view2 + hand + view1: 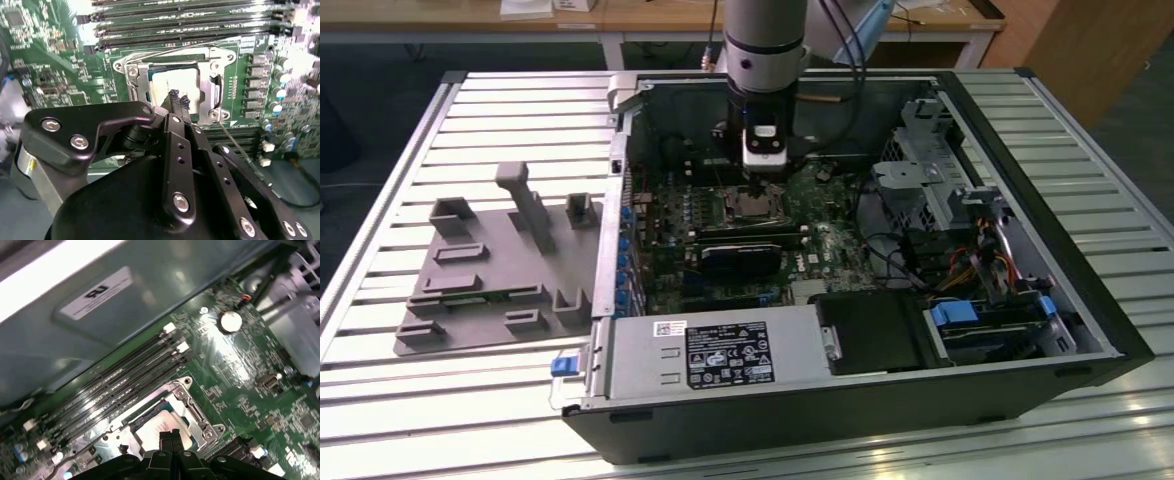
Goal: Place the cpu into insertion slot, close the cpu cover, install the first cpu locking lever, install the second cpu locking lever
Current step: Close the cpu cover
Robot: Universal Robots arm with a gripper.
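Slatted metal table [440, 420]; jaws above cpu [170, 80]

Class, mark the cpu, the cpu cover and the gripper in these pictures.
cpu [176, 80]: second wrist view, on its pale metal top inside the cover's window.
cpu cover [141, 80]: second wrist view, on one side bar of the silvery frame.
gripper [178, 98]: second wrist view, midway between its fingertips.

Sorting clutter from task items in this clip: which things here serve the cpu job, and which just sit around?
Job: gripper, fingers shut over the cpu; cpu cover; insertion slot.
Lying about: grey fixture block; power supply; memory slots; coin battery.
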